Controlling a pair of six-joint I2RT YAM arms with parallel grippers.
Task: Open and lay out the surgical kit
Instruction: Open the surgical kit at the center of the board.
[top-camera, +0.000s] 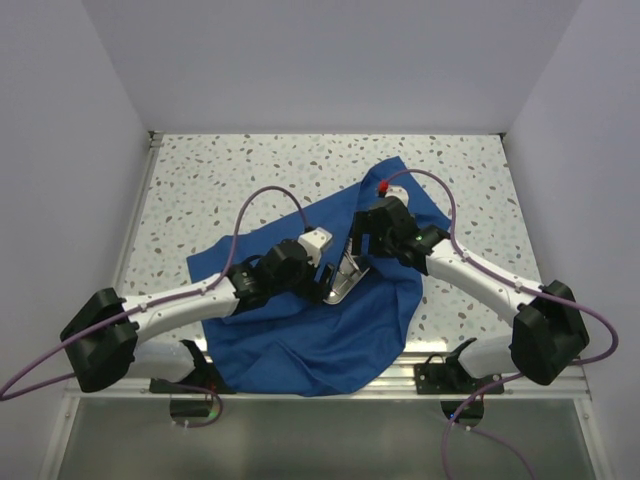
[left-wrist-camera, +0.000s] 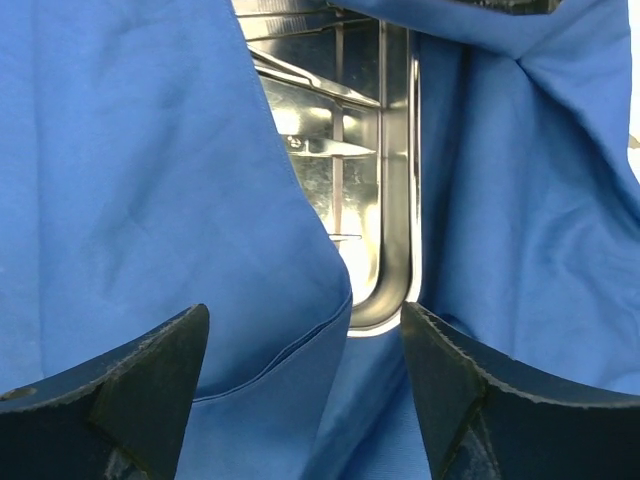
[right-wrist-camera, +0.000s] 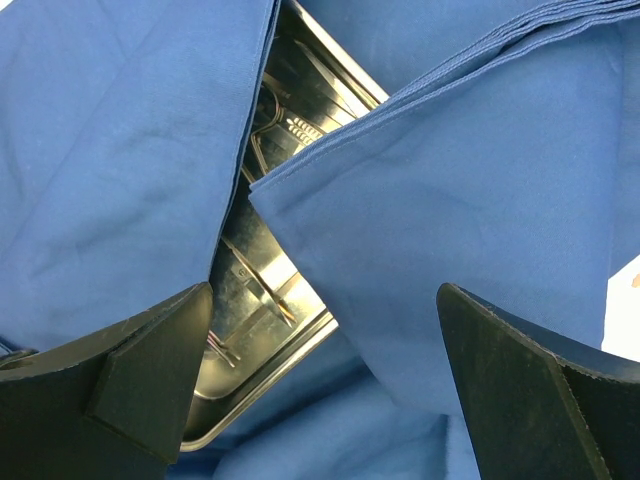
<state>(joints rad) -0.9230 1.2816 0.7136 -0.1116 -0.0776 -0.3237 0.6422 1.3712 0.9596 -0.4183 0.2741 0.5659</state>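
The royal-blue cloth wrap (top-camera: 300, 335) lies spread over the middle of the table, partly folded over the shiny steel tray (top-camera: 345, 280). The tray shows in the left wrist view (left-wrist-camera: 395, 200) and the right wrist view (right-wrist-camera: 265, 345), with slim silver instruments (left-wrist-camera: 320, 145) inside; the instruments also show in the right wrist view (right-wrist-camera: 270, 130). My left gripper (left-wrist-camera: 305, 330) is open and empty, just above a cloth fold at the tray's end. My right gripper (right-wrist-camera: 325, 310) is open and empty, over a cloth flap covering the tray.
The speckled tabletop (top-camera: 220, 170) is bounded by white walls at the back and both sides. A metal rail (top-camera: 300, 395) runs along the near edge. Purple cables loop from both arms above the cloth.
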